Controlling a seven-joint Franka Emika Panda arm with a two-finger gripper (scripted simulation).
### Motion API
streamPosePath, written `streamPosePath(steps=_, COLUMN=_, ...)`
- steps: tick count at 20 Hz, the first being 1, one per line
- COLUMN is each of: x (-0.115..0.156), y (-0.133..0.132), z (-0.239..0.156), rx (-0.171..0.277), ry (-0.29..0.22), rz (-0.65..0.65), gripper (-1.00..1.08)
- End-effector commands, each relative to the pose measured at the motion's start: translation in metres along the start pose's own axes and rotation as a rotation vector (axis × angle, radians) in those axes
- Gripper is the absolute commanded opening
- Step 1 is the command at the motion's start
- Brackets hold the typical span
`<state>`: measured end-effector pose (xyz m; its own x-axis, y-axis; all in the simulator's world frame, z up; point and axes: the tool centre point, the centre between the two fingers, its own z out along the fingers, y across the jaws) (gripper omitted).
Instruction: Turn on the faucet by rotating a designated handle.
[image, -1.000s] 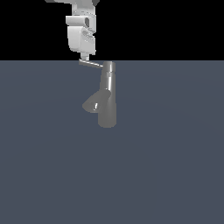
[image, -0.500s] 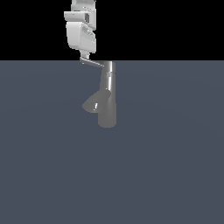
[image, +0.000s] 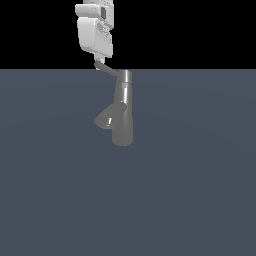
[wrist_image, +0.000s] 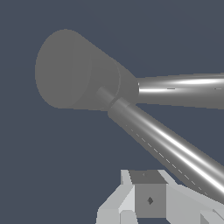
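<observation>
The faucet (image: 123, 115) is a shiny grey upright column with a cone-shaped spout (image: 106, 118) angling out toward the exterior view's left. Its handle (image: 112, 71), a thin lever, runs from the column's top up toward the left. My white gripper (image: 100, 64) hangs above the lever's free end; its fingers look shut together and rest against that end. In the wrist view the top of the faucet column looms large. The handle (wrist_image: 170, 148) crosses in front of it toward my gripper (wrist_image: 150, 197), and the spout runs off to the side.
The faucet stands on a flat dark blue-grey floor (image: 190, 190) that fills the lower part of the exterior view. Above its far edge there is only black background. No other objects show.
My gripper has crept upward and slightly right in the exterior view. The handle's free end has swung the same way with it. The column and spout have stayed put.
</observation>
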<state>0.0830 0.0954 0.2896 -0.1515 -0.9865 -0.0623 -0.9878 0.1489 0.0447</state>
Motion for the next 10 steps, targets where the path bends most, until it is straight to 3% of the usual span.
streamPosePath(steps=1, x=0.005, y=0.009, z=0.0, rx=-0.012, ry=0.002, rz=-0.002, gripper=-1.0)
streamPosePath(steps=10, x=0.021, y=0.033, z=-0.008, rx=-0.018, ry=0.002, rz=-0.007, gripper=-1.0)
